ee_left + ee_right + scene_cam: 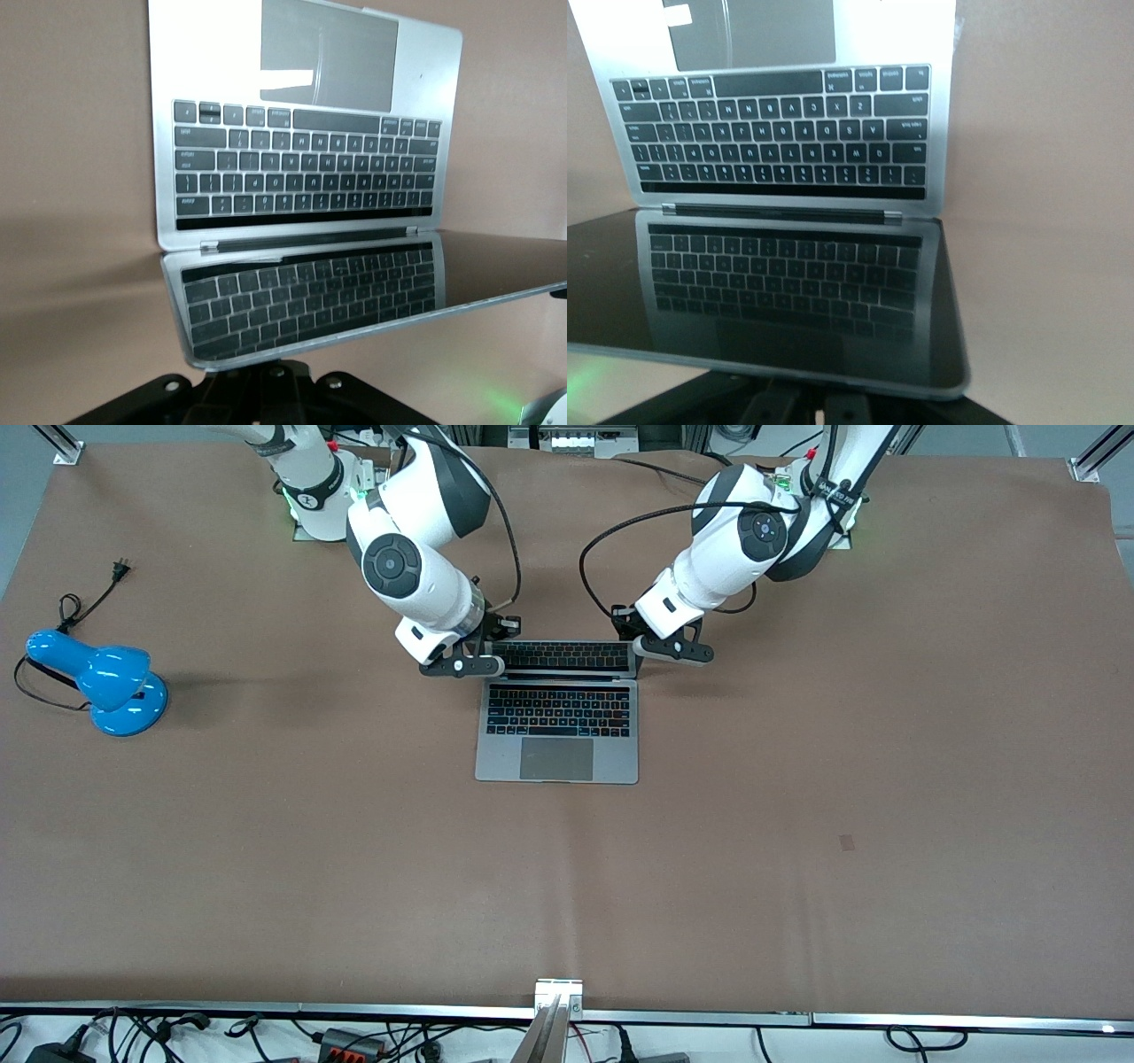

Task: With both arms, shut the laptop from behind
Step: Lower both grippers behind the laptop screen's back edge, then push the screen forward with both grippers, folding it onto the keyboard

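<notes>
A: Logging position: slim silver-grey metal laptop with black keys flat on brown table mat, mid-table, between both arm bases and nearer to front camera than either. Lid up, dark screen mirroring keyboard in both wrist views. Blue desk lamp well apart, toward right arm's end of table; not involved.

B: Handling estimate?

A: Judged stiff and fairly light. Metal shell smooth, so probably slippery under hard fingers. Screen glass fragile; best kept off. Hinge likely to resist a little, then drop near closure. Base could skid toward front camera if pushed low.

B: Contact points?

A: Lid's back face, near its top edge, 1 arm per upper corner, pushing evenly so panel does not twist. Pushing, not pinching.

B: End effectors?

A: Right gripper at lid corner toward right arm's end; left gripper at corner toward left arm's end. Both at or just beside lid's top edge; actual touch not confirmable. Holding nothing, by appearance. Finger spread: both shut.

B: Progress?

A: Lid not yet down; closing push judged about to start or barely begun.
</notes>
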Motion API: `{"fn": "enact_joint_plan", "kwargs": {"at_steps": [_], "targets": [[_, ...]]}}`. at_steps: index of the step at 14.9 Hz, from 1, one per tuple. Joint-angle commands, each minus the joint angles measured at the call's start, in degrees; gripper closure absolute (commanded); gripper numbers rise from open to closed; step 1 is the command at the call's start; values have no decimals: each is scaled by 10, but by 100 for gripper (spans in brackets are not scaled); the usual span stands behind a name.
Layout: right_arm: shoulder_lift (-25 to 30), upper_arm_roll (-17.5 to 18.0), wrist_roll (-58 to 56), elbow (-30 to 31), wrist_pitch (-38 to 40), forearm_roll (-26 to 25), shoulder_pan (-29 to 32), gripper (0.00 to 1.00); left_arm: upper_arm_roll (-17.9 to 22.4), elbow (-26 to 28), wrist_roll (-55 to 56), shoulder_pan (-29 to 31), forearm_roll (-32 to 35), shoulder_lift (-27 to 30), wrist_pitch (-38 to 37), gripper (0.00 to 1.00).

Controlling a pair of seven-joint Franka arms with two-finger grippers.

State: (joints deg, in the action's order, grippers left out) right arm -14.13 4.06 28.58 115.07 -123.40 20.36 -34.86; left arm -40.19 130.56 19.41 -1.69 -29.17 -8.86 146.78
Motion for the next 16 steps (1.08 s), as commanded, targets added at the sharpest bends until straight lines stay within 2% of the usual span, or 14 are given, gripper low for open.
{"fn": "enact_joint_plan", "kwargs": {"at_steps": [1,11,16], "targets": [[-30,-4,-8,-38,1,8,1,100,-8,-13,-46,12,-7,-31,33,99],[-108,-7,-26,-120,1,8,12,100,6,-74,-77,24,-7,-108,56,99],[-152,-7,-41,-155,1,12,27,100,9,-87,-102,29,-6,-163,113,99]]}}
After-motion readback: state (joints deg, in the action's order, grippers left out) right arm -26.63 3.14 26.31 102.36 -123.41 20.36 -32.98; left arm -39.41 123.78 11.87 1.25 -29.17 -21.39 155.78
